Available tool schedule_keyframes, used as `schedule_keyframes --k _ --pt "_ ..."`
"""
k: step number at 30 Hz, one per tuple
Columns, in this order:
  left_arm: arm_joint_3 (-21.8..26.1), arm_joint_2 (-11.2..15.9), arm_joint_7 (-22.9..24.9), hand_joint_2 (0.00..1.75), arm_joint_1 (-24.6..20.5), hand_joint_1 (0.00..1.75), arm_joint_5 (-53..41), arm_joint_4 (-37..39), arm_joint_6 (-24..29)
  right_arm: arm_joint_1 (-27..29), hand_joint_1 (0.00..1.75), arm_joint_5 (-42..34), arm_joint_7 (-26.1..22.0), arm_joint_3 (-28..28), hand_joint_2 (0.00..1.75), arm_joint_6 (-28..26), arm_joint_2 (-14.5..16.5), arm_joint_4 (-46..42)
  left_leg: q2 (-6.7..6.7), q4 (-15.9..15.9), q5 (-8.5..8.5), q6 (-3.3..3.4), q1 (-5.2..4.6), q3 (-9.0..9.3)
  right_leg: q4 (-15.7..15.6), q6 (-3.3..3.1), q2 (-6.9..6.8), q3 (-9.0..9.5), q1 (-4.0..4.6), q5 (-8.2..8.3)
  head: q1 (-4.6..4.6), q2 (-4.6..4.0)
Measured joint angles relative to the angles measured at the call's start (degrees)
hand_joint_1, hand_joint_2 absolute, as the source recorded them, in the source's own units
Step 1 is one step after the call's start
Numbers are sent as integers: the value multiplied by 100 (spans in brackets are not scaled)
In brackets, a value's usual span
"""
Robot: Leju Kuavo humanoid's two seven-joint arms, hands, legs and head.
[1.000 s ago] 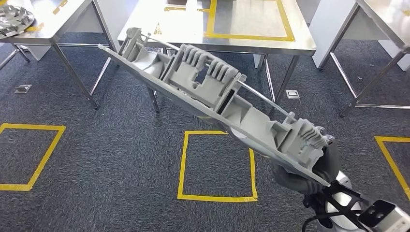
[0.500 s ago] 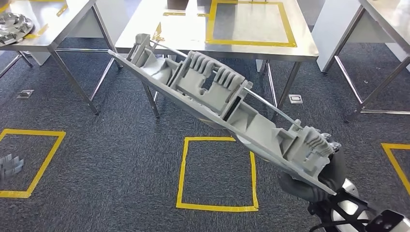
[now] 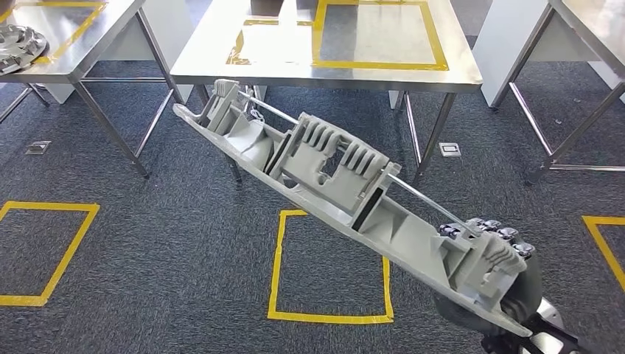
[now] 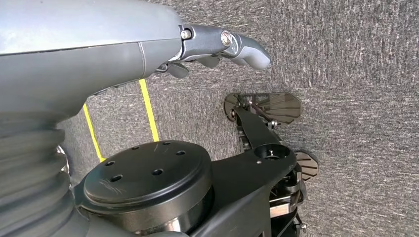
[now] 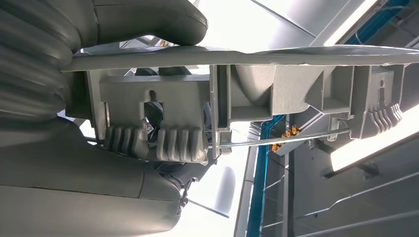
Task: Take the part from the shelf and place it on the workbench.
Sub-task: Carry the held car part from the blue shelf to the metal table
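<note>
Right hand (image 3: 490, 295) gripped the near-right end of the long grey part (image 3: 332, 177), fingers wrapped under it w/ tips showing over its top edge; in the right wrist view the thumb (image 5: 148, 19) pressed on the part's flat back. Part hung in the air, slanting from near right up toward far left, above the carpet (image 3: 147, 258) & a yellow tape square (image 3: 278, 265), its far end just short of the steel worktop (image 3: 221, 66), not touching. Left hand (image 4: 222, 47) hung over the carpet, holding nothing, fingers open and extended.
</note>
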Motion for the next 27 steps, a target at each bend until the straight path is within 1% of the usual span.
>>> schedule_keyframes --k 7,11,19,27 --pt "2 -15 48 175 2 0 0 0 -1 91 175 -82 0 -101 175 159 -76 -36 0 11 0 0 -8 25 -14 21 0 42 -9 14 1 0" --pt "1 -13 32 175 4 0 0 0 20 126 175 -79 0 -132 175 155 -84 -38 0 13 0 1 -10 33 -20 28 0 54 -12 18 1 0" --pt "-15 31 -108 175 3 0 -148 0 -179 486 175 140 0 -210 175 -391 -176 -337 2 16 -5 8 -11 37 -24 35 1 61 -14 16 -1 0" --pt "-65 66 13 175 -7 0 -302 0 -119 649 175 299 -1 -93 175 -884 -226 -468 2 16 -5 8 -12 38 -25 36 1 62 -13 16 1 0"
